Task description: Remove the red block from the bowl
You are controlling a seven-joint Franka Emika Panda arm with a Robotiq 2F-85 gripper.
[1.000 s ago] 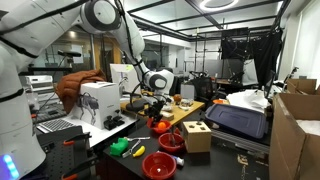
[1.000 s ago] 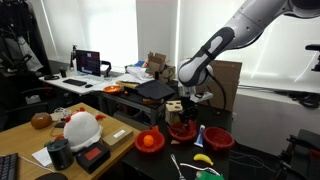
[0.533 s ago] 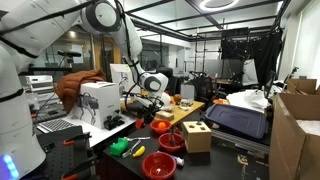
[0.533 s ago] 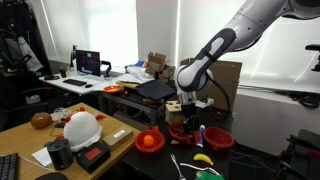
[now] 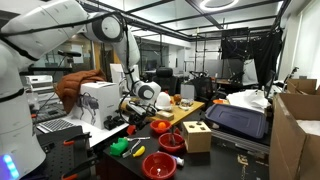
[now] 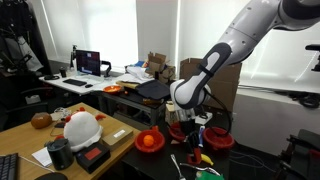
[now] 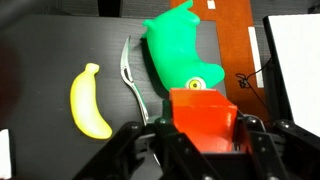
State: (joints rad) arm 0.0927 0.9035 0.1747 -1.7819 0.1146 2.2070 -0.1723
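Observation:
My gripper (image 7: 203, 140) is shut on the small red block (image 7: 205, 115), which sits between the jaws in the wrist view. I hold it above the dark table, just over a green toy (image 7: 180, 50). In both exterior views the gripper (image 5: 134, 124) (image 6: 192, 150) is low and to one side of the deep red bowl (image 5: 172, 141) (image 6: 183, 130), no longer over it. The block is small but visible in the exterior views. The bowl stands beside the tan wooden box (image 5: 197, 136).
A yellow banana (image 7: 88, 100) and a fork (image 7: 130, 75) lie on the black table beside the green toy. A wider bright red bowl (image 5: 160, 165) (image 6: 218, 138) and an orange-red lump (image 5: 160, 126) stand near the deep bowl. A white appliance (image 5: 98, 100) is behind the arm.
The arm has swung away from over the deep red bowl and come down toward the table by the green toy and banana, with the red block in the jaws.

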